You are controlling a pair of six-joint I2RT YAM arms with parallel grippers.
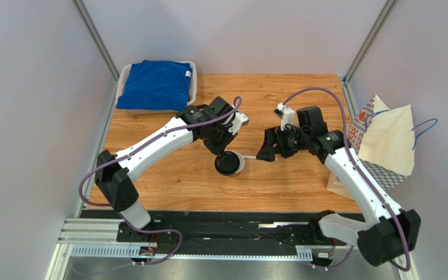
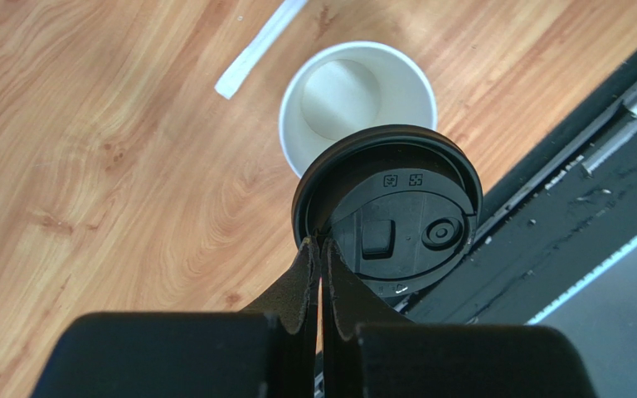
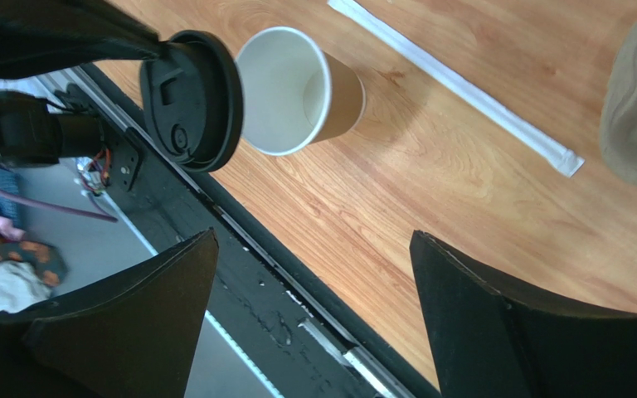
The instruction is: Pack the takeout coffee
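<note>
Left wrist view: not capped, not bagged

Finds the cup (image 2: 355, 99) open and upright on the table (image 2: 89, 166), near its front edge. Pinches the lid (image 2: 396, 207) by its rim in the left gripper (image 2: 320, 249), beside the cup. Shows the right gripper (image 3: 313, 239) wide and empty. Probably needs capping, then carrying to the bag (image 1: 389, 137).

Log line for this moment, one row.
left gripper: shut on lid rim | cup: upright, uncovered | right gripper: open, empty | lid: not seated

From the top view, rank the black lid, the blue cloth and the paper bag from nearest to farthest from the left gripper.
1. black lid: pinched in the left gripper, near the middle.
2. blue cloth: far left corner.
3. paper bag: far right side.
</note>
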